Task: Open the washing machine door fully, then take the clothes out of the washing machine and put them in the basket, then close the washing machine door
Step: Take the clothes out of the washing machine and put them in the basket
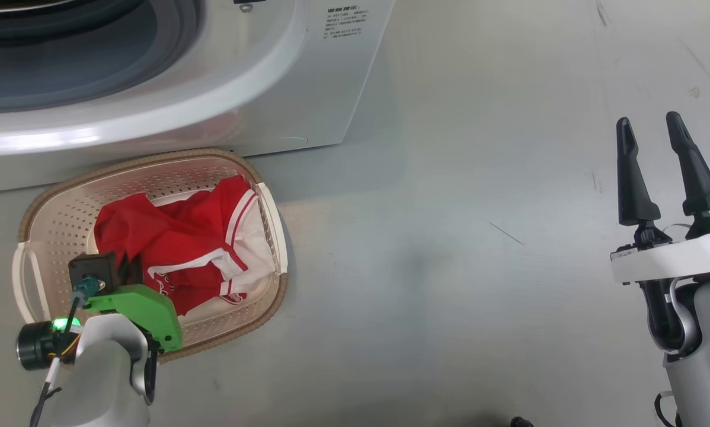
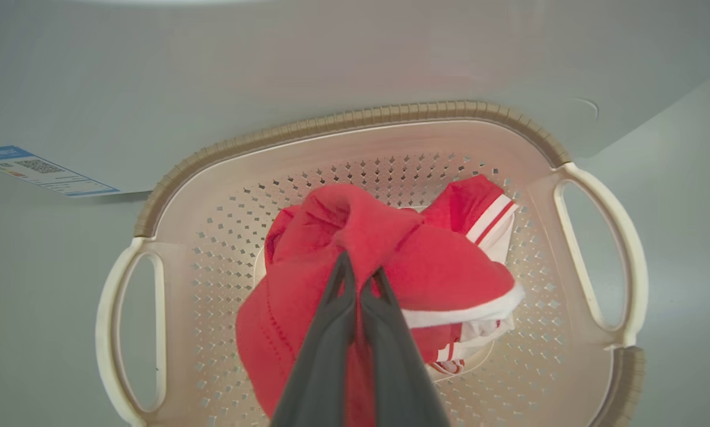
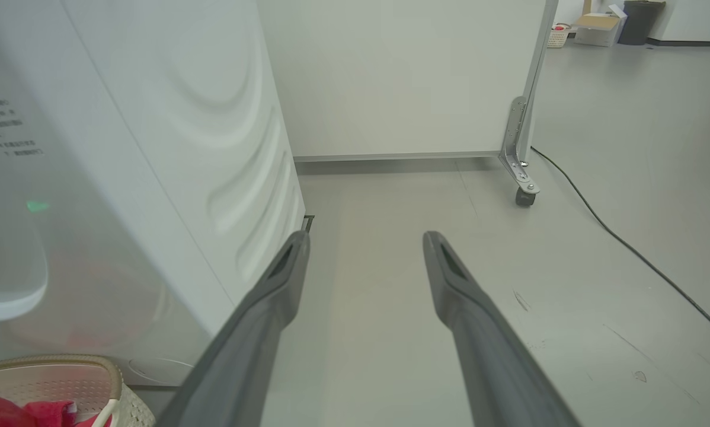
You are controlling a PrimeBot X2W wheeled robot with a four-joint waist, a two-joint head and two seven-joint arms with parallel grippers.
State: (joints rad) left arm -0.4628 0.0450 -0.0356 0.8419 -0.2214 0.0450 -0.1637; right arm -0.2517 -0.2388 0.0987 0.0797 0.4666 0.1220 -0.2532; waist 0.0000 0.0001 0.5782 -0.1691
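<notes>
Pinching clothes (image 2: 444,261), left gripper (image 2: 361,274), above basket (image 2: 355,116)

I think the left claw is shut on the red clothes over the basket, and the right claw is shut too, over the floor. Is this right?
Not quite: the right claw is open, jaws well apart, as the right wrist view shows. The left claw is indeed shut on the clothes over the basket.

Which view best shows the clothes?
Left wrist view: the clothes sit in the basket, pinched by the shut left gripper. Head view has them partly behind the arm; right wrist view catches a red corner.
</notes>
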